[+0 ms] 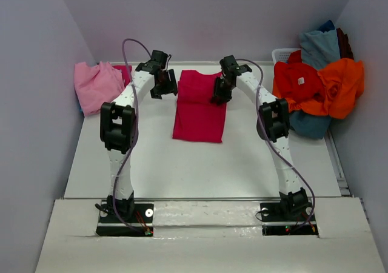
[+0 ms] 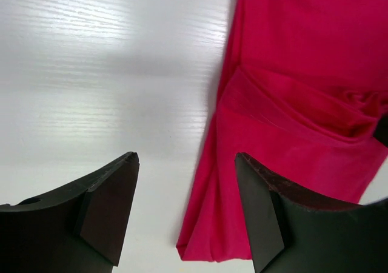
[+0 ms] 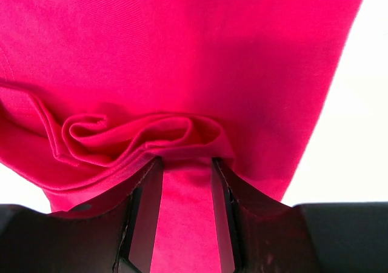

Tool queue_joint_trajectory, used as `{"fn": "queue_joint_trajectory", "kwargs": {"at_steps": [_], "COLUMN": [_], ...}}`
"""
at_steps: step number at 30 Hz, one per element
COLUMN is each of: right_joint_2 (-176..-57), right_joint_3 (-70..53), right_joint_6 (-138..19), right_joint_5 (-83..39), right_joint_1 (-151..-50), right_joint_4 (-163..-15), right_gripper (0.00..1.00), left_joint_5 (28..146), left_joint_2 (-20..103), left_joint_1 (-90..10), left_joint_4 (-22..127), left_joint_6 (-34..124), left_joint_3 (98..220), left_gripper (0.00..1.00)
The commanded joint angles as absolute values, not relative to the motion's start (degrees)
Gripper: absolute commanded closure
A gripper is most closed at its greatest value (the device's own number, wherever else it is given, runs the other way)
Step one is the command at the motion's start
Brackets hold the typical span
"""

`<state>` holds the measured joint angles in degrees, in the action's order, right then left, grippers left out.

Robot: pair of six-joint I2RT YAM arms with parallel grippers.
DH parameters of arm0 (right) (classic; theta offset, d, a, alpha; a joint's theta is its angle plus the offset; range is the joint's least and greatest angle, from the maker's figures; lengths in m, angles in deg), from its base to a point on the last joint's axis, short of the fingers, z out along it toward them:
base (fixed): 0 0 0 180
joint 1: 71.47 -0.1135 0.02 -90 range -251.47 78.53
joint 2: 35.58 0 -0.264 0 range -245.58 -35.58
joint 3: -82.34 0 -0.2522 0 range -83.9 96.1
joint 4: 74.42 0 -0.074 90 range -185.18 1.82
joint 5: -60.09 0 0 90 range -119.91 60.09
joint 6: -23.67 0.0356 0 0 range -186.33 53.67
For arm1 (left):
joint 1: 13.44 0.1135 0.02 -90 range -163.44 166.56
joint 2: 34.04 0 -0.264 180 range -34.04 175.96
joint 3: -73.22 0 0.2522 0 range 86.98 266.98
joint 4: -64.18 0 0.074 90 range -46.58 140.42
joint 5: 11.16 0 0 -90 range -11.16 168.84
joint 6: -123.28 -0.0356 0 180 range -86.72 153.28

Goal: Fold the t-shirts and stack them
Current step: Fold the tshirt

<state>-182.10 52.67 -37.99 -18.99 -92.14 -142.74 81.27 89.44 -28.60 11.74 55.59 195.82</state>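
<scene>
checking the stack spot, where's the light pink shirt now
Top view: the light pink t-shirt lies bunched at far left, left of the left gripper.

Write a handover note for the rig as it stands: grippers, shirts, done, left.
Left gripper: open, empty, over the left edge of the crimson shirt.
Right gripper: partly open at a bunched fold near that shirt's right edge.
Crimson shirt: mid-table, folded into a long strip, not yet folded short.
Pink shirt: far left, loosely folded by the look of it.
Heap of shirts: orange, red and blue, unfolded, far right over a white basket.
Left: finish the crimson one, stack it, then work through the heap.
</scene>
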Motion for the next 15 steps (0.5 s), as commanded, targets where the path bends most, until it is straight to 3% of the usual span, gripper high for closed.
{"fn": "queue_joint_trajectory", "kwargs": {"at_steps": [1,15], "right_joint_2": [-180.7,-168.5], "right_joint_3": [52.5,39.9], "right_joint_6": [-37.7,-36.5], "right_joint_5": [-21.3,-16.6], "right_joint_1": [-90.5,-90.5], "right_joint_4": [-141.6,-139.6], "right_gripper": [0.56,0.56], "left_joint_5": [80.2,85.0], "left_joint_2": [84.0,88.3], "left_joint_1": [-31.2,-37.3], "left_joint_4": [11.3,10.9], "left_joint_6": [52.9,52.6], "left_joint_3": [196.4,197.9], "left_gripper": [0.24,0.24]}}
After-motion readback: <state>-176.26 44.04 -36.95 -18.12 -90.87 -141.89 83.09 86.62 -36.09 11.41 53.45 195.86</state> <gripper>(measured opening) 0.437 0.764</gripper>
